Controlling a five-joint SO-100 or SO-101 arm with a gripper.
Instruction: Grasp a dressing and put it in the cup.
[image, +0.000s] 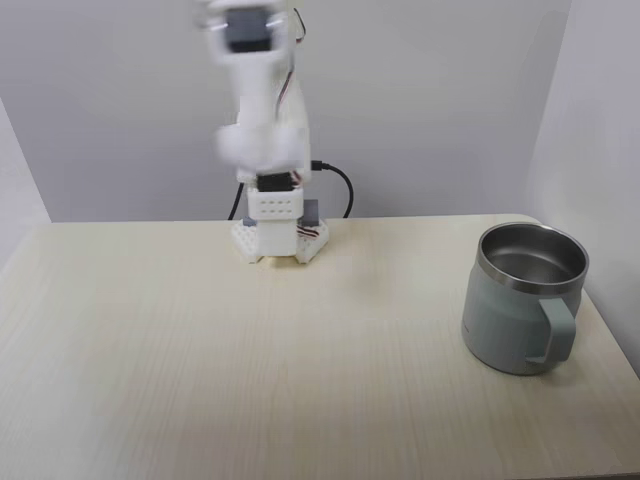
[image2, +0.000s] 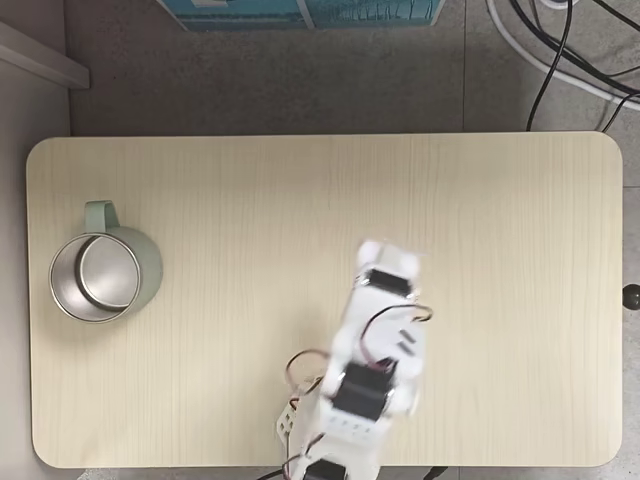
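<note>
Above the bench's near middle in a fixed view, the end effector (image2: 388, 262) is raised and motion-blurred; whether its jaws are open, or hold anything, cannot be told. Its white arm (image: 258, 110) rises from a base (image: 278, 232) at the bench's (image: 200, 380) back edge. A dressing cannot be made out on the bench or in the blurred jaws. The cup (image: 522, 300) stands upright at the right end in the front fixed view, well apart from the arm, its steel inside looking empty. Likely risks: a fast swing could knock the cup over, or the soft roll, if held, could slip out short of the rim.
</note>
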